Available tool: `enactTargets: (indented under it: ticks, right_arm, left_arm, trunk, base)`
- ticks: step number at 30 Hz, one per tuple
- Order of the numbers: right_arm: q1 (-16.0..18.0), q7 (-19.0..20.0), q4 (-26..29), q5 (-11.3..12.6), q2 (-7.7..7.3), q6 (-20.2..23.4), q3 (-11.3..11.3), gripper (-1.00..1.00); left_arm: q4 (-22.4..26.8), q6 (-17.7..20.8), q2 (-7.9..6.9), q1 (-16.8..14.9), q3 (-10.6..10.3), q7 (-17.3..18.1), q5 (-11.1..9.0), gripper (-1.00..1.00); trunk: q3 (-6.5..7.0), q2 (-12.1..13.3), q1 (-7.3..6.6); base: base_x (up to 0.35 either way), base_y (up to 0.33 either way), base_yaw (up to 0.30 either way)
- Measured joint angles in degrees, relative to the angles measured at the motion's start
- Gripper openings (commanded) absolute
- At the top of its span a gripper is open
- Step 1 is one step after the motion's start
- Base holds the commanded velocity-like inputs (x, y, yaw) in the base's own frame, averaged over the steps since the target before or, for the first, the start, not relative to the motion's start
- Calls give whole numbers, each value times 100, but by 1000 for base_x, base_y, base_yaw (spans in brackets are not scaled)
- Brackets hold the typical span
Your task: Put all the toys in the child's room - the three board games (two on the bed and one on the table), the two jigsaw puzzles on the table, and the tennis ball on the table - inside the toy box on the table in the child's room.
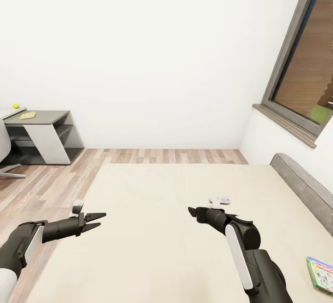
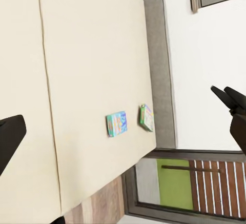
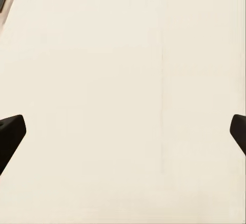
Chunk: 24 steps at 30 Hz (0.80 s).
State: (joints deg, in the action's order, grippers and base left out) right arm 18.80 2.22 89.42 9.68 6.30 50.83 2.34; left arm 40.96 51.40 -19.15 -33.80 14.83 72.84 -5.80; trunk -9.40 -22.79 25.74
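Both arms held out over the bed [image 1: 152,229], nothing grasped.

The left end effector [image 1: 98,219] and right end effector [image 1: 190,210] hang above the beige mattress, each with its fingers spread apart and released. Two board games lie flat on the bed near its grey headboard [image 1: 303,185]: a blue one [image 2: 117,123] and a white-and-green one [image 2: 146,117] closest to the headboard. Well away from the bed, the surface [image 1: 39,117] by the far wall carries a tennis ball [image 1: 15,106] and a small flat yellow item [image 1: 27,115].
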Motion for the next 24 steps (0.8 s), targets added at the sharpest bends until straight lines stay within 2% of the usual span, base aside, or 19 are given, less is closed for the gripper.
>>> enactTargets:
  ticks: [24]
  right_arm:
    - [-2, -1, 1, 9, 0, 4, 7, 100]
  left_arm:
    - [5, -1, 0, 0, 0, 0, 0, 100]
  trunk:
    - [0, 0, 0]
  base:
    - [0, -246, 0]
